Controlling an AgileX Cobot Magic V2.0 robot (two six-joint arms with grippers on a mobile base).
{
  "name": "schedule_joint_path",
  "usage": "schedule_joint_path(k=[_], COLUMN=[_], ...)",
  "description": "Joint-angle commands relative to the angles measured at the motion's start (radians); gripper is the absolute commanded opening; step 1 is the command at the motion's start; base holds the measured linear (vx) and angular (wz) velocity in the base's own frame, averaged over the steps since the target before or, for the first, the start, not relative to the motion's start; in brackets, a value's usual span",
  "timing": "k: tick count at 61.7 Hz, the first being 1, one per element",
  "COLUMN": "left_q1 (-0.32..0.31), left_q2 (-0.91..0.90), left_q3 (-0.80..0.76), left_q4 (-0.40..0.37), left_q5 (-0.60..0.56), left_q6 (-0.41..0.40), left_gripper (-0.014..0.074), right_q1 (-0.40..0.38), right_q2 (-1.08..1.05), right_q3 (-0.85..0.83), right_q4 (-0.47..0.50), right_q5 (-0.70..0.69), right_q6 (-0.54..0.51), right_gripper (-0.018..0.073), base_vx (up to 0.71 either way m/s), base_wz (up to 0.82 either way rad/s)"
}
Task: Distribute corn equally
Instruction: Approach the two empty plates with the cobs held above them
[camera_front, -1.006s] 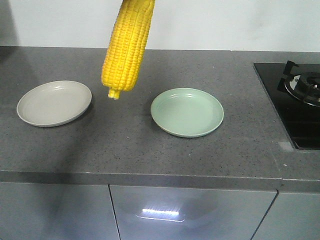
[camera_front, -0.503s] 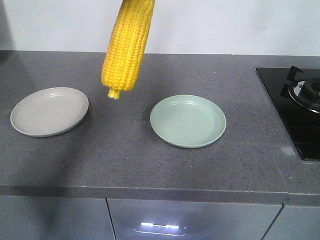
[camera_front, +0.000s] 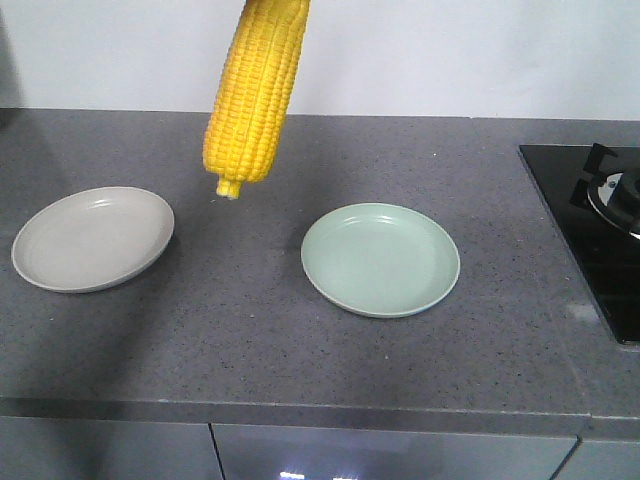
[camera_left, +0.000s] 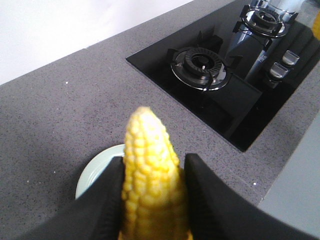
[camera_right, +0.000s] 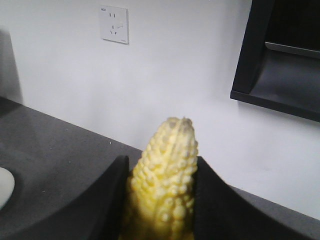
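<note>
One corn (camera_front: 255, 95) cob hangs in the front view from above the frame, blunt stem end down, over the counter between a grey plate (camera_front: 92, 238) and a green plate (camera_front: 380, 258). Both plates hold nothing. No gripper shows in that view. In the left wrist view my left gripper (camera_left: 155, 162) is shut on a corn (camera_left: 150, 165) cob, tip pointing away, above the green plate (camera_left: 95, 172). The right wrist view has my right gripper (camera_right: 161, 160) shut on a paler corn (camera_right: 167, 175) cob, tip toward the wall.
A black gas stove (camera_front: 595, 220) with burners (camera_left: 202, 62) takes up the counter's right end. Behind the counter is a white wall with a socket (camera_right: 114, 24) and a dark shelf (camera_right: 285, 55). The counter's front edge (camera_front: 300, 415) runs along the bottom.
The plates, stove and counter edge have slid lower and outward in the front view, as the view has drawn closer to the counter. The hanging cob keeps its place in the frame.
</note>
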Motion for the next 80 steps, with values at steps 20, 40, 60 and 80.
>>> schedule_joint_path(k=[20, 40, 60, 80], left_q1=[-0.004, -0.004, -0.004, -0.004], left_q2=[-0.049, -0.049, -0.049, -0.049], left_q3=[-0.022, -0.022, -0.022, -0.022], left_q4=[-0.031, -0.031, -0.031, -0.031], left_q5=[-0.028, -0.028, -0.028, -0.028], left_q6=[-0.006, -0.006, -0.006, -0.006], left_gripper=[-0.0006, -0.0006, -0.0006, -0.0006], right_q1=[-0.005, -0.005, -0.005, -0.005], right_q2=[-0.026, -0.026, -0.026, -0.026], right_q3=[-0.016, -0.016, -0.016, -0.016], right_q4=[0.034, 0.034, 0.034, 0.034], right_q5=[-0.002, -0.002, -0.002, -0.002], right_q6=[0.001, 0.001, 0.001, 0.001], right_gripper=[-0.0006, -0.0006, -0.0006, -0.0006], base_vx=[0.07, 0.07, 0.07, 0.06], base_wz=[0.03, 0.02, 0.02, -0.01])
